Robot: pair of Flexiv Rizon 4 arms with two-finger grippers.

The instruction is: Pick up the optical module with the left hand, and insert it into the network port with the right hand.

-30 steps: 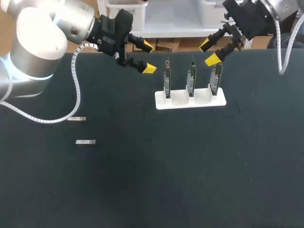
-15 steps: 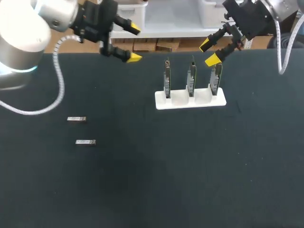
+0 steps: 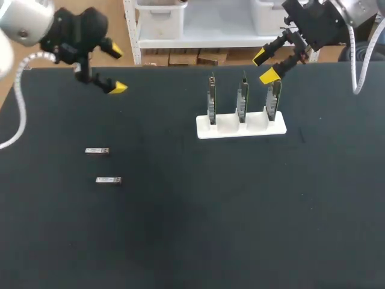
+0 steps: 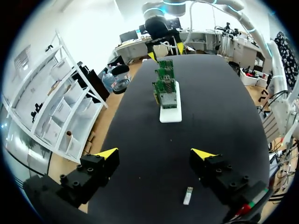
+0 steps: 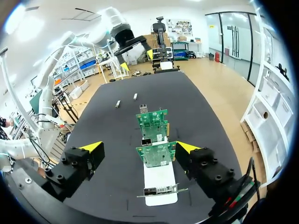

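**Even indoor light, hardly any shadow**

Head view: matte dark desk (image 3: 240, 229) evenly lit, no hard shadows. Left arm (image 3: 21, 18) shell glares white at upper left. Wrist views: room beyond washed out bright, straight lines bend near rims.

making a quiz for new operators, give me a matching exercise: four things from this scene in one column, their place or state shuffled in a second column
Things
1. left gripper
2. right gripper
3. white stand
4. nearer optical module

Places or states
A. lying flat on the left part of the table
B. fingers open, close by the rightmost circuit board
C. holds three boards upright
D. fingers open and empty, over the table's far left corner

Pairs: 1-D, 2-B, 3-C, 4-A
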